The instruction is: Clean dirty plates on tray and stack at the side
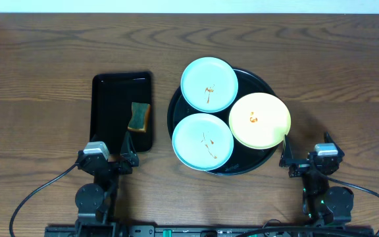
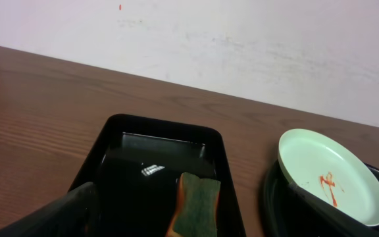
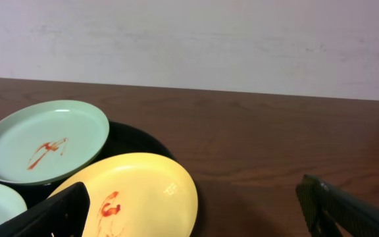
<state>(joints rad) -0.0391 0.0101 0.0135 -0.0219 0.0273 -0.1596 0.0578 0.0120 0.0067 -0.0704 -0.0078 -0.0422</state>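
Here, at the near edge of the counter (image 1: 45,59), the left end effector (image 1: 108,159) and right end effector (image 1: 306,158) both sit with fingers spread apart, holding nothing. The left one is just short of the small tray (image 1: 110,99), where a sponge (image 1: 139,117) lies near the front right corner. The right one is just beside the front right rim of the tray (image 1: 255,161). All three plates are on that round black tray, crowded edge to edge and lapping over its rim. The near mint plate (image 1: 202,141) is at front left, the yellow plate (image 1: 260,120) is at right, and the far mint plate (image 1: 208,83) is at the back. Each bears a thin reddish smear. A pale wall (image 2: 242,39) closes the far side.
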